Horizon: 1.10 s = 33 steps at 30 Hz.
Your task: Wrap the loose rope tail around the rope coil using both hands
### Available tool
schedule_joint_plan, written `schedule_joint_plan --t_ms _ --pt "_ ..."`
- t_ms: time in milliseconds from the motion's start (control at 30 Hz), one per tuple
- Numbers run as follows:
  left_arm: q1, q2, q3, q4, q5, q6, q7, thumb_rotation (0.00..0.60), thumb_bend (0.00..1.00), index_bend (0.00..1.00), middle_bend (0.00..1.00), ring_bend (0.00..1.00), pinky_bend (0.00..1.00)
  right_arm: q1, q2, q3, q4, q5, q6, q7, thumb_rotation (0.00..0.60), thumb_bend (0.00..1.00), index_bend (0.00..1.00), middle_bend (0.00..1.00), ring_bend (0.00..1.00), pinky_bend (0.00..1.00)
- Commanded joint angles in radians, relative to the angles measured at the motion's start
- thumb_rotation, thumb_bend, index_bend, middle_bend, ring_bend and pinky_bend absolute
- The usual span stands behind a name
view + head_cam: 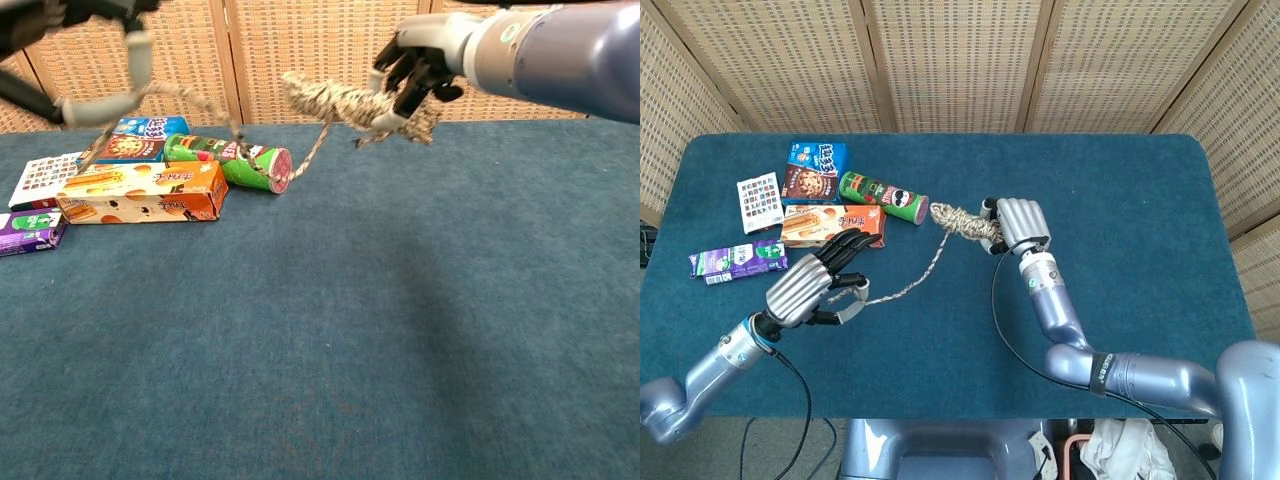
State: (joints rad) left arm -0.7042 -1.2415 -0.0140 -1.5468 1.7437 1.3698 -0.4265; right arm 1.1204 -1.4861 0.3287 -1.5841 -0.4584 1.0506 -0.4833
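Over the blue table point(1160, 240), your right hand point(1020, 222) clasps the rope coil point(962, 222) and your left hand point(810, 290) pinches the sagging loose tail point(908, 285), so slack could snag the green can point(883, 195).

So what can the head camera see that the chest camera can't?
Only the head view shows the whole left robot hand pinching the rope tail, plus the full table. Only the chest view shows the coil raised above the table, seen from the side. Both show the right robot hand gripping the coil, and the snack boxes.
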Motion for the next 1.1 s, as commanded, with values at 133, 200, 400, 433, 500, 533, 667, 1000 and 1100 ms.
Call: schedule_joint_plan --t_ms 133,200,400,433,500,533,667,1000,1100 --pt "-0.121 0.019 -0.182 -0.268 -0.268 -0.208 0.104 0.600 0.62 0.84 0.00 0.00 0.00 0.011 -0.005 -0.029 -0.045 -0.065 -0.066 -0.009 0.600 0.70 0.69 0.69 0.47 0.93" --pt "-0.144 -0.002 -0.223 -0.311 -0.350 -0.242 0.147 0.600 0.62 0.85 0.00 0.00 0.00 0.013 -0.016 -0.032 -0.045 -0.073 -0.073 -0.007 0.600 0.70 0.69 0.69 0.47 0.93" --pt "-0.190 -0.069 -0.314 -0.358 -0.542 -0.262 0.257 0.600 0.63 0.85 0.00 0.00 0.00 0.016 -0.033 -0.040 -0.044 -0.100 -0.091 -0.002 0.600 0.70 0.69 0.69 0.47 0.93" --pt "-0.197 -0.083 -0.332 -0.363 -0.580 -0.260 0.272 0.600 0.64 0.85 0.00 0.00 0.00 0.013 -0.032 -0.043 -0.046 -0.113 -0.095 0.003 0.600 0.70 0.69 0.69 0.47 0.93" --pt "-0.207 -0.106 -0.364 -0.350 -0.636 -0.248 0.291 0.600 0.64 0.85 0.00 0.00 0.00 0.004 -0.024 -0.052 -0.053 -0.148 -0.112 0.020 0.600 0.70 0.69 0.69 0.47 0.93" --pt "-0.208 -0.113 -0.372 -0.344 -0.650 -0.244 0.296 0.600 0.64 0.85 0.00 0.00 0.00 -0.001 -0.019 -0.055 -0.055 -0.165 -0.121 0.030 0.600 0.70 0.69 0.69 0.47 0.93" --pt "-0.198 -0.134 -0.409 -0.291 -0.711 -0.231 0.261 0.600 0.64 0.85 0.00 0.00 0.00 -0.022 0.008 -0.075 -0.068 -0.253 -0.177 0.081 0.600 0.70 0.69 0.69 0.47 0.93" --pt "-0.180 -0.155 -0.470 -0.120 -0.805 -0.292 0.140 0.600 0.65 0.85 0.00 0.00 0.00 -0.052 0.049 -0.084 -0.079 -0.417 -0.271 0.212 0.600 0.69 0.69 0.69 0.47 0.93" --pt "-0.167 -0.157 -0.464 -0.064 -0.790 -0.307 0.107 0.600 0.65 0.85 0.00 0.00 0.00 -0.062 0.067 -0.076 -0.096 -0.447 -0.289 0.256 0.600 0.69 0.69 0.69 0.47 0.93"
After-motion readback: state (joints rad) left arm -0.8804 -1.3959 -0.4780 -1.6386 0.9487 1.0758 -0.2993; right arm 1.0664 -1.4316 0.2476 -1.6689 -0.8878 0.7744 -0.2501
